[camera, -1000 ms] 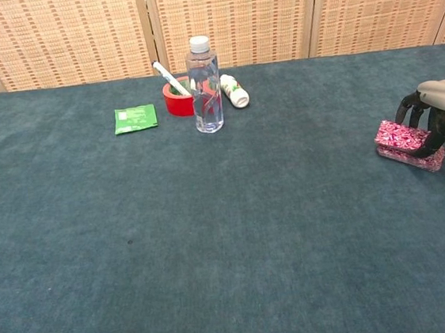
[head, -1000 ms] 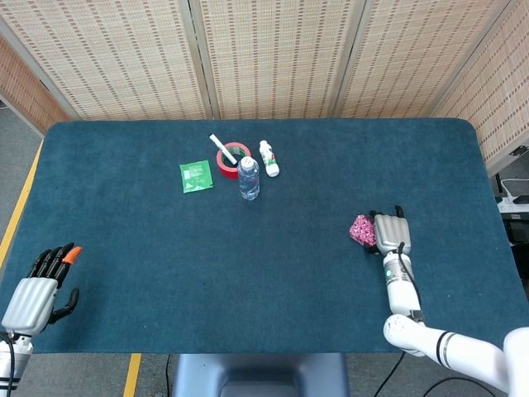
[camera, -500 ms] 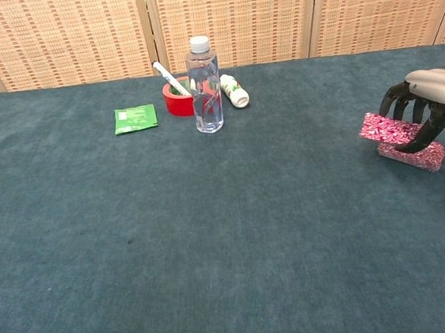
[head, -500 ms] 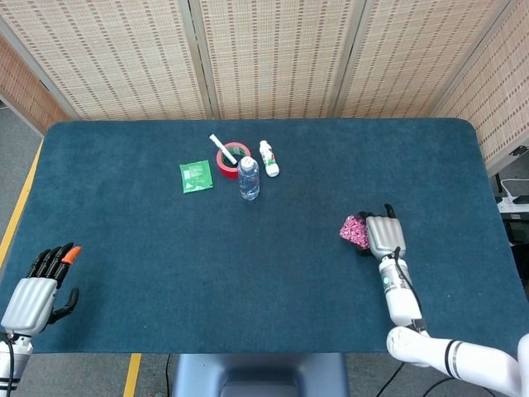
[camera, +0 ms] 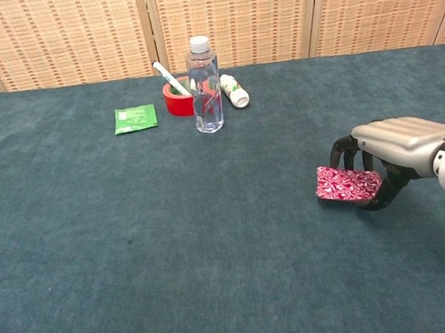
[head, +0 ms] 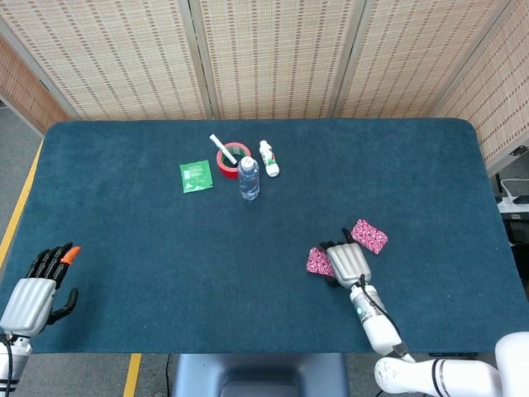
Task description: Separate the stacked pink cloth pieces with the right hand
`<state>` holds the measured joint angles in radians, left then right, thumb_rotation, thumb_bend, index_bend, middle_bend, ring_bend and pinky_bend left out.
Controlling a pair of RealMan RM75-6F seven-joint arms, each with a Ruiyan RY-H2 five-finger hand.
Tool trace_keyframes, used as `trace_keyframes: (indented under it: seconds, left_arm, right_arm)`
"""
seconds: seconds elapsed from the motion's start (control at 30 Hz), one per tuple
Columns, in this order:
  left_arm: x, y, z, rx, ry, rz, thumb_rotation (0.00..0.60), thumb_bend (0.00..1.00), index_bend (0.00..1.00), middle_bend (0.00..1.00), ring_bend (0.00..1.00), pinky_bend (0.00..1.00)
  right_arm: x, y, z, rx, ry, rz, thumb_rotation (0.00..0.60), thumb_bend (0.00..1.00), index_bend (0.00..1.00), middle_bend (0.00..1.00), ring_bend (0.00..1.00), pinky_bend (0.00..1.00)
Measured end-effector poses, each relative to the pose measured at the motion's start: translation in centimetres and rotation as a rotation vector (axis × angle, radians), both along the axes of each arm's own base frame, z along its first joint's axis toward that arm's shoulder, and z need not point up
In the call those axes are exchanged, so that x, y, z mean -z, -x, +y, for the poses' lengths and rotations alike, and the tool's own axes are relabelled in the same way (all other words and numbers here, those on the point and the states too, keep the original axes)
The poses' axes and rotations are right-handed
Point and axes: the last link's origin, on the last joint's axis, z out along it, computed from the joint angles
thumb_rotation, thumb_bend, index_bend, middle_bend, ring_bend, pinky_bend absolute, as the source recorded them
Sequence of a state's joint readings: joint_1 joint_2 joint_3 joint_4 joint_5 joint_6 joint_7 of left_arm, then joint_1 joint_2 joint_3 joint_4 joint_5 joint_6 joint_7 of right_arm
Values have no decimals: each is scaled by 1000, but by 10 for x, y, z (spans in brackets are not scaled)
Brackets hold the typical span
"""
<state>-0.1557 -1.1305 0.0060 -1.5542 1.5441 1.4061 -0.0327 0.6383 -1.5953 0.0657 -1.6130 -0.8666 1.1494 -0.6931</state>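
Two robot hands show. At the near left edge, the left hand (head: 37, 294) rests with fingers apart, holding nothing. Right of centre, the right hand (head: 347, 259) grips one pink patterned cloth piece (camera: 348, 183), while the other pink cloth piece (head: 369, 236) lies just beyond, apart.

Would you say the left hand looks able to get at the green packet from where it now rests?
Probably yes, with a long reach. The left hand is open at the near corner, and only bare table lies between it and the green packet.
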Motion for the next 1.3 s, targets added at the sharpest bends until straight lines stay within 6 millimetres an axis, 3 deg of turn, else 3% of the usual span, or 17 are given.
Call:
trace_keyframes:
  seconds: [0.2,0.3,0.7,1.0,1.3]
  left_arm:
    - [1,1,1,-7,12,5,600,601,0,0,0,74]
    - [1,1,1,-8,14,5,600,604,0,0,0,74]
    - [3,1,0,-14,17,9,600,637,0,0,0,75]
    - [4,2,0,-13,31,10,600,637,0,0,0,75]
    - [4,1,1,-19,33,8,600,636,0,0,0,76]
  right_arm:
    - [-1,5,3,-13,-26,52,600,199,61,166,166,0]
    - [-5,9,4,-5,-51,89,600,199,0,140,131,0]
    - [-31,18,-1,64,19,-7,600,199,25,137,131,0]
    - [-57,55,-28,247,110,-62,600,199,52,136,131,0]
    - [-56,77,-52,357,141,-36,600,199,53,136,135,0]
